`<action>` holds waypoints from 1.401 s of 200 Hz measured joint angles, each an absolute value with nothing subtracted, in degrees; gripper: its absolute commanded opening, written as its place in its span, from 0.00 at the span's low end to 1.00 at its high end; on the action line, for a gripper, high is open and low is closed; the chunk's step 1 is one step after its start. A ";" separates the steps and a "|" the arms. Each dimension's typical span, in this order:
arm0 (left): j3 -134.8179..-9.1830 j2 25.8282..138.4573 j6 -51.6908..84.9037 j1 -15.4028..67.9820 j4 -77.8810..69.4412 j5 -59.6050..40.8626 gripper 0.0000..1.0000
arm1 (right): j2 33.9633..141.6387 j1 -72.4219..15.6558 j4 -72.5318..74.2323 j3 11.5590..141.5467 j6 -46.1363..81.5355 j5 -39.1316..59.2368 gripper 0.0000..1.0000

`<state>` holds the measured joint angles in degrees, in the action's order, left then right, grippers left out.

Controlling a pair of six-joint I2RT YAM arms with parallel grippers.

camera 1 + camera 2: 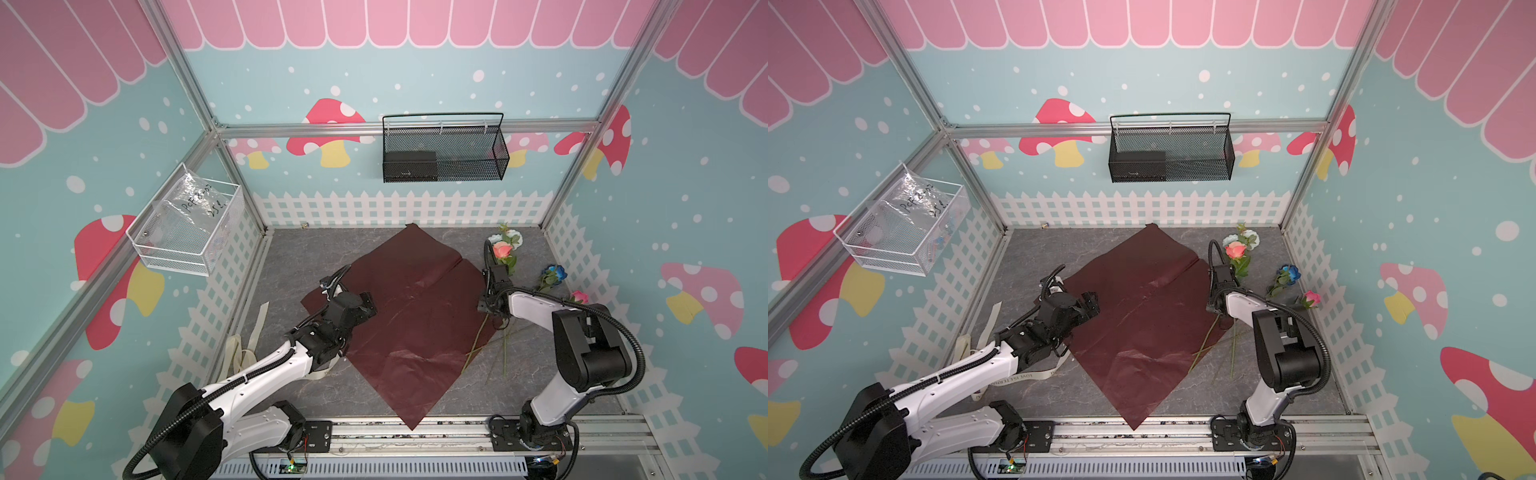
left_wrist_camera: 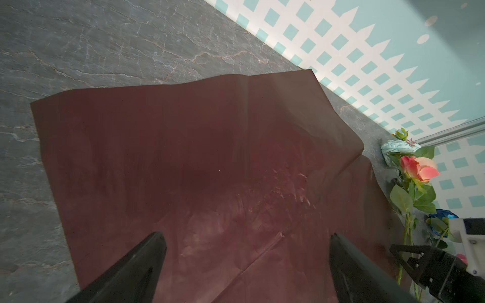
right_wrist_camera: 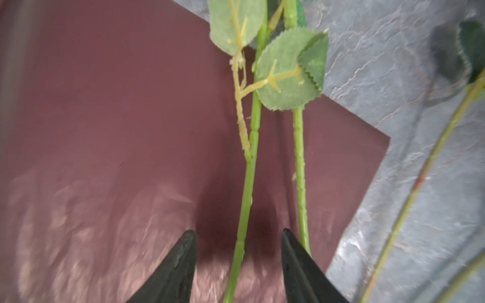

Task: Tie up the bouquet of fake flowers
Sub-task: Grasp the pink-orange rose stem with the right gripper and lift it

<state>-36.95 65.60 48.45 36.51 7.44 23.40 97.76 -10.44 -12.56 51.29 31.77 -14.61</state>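
Right wrist view: right gripper (image 3: 238,231) spread, straddling a green stem (image 3: 248,181) without pinching it; left wrist view: left gripper (image 2: 246,234) spread wide, red wrapping paper (image 2: 157,144) beneath its fingertips.

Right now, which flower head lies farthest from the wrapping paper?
The pink rose, by the right wall; the blue rose is nearer, salmon rose and pale cluster nearest.
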 measured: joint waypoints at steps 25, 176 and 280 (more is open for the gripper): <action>-36.86 65.60 48.34 36.49 7.44 23.42 1.00 | 99.37 -9.80 -10.81 52.36 32.16 -14.52 0.20; -34.37 56.16 46.02 36.03 12.45 29.85 0.99 | 75.96 -6.15 -11.55 51.81 29.43 0.58 0.00; -34.00 55.59 46.06 36.01 12.88 30.20 1.00 | 104.22 -23.24 -5.34 71.90 36.36 8.27 0.00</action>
<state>-34.00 55.59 46.06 36.01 12.88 30.20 104.22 -23.24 -5.34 71.90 36.36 8.27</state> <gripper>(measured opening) 0.995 0.063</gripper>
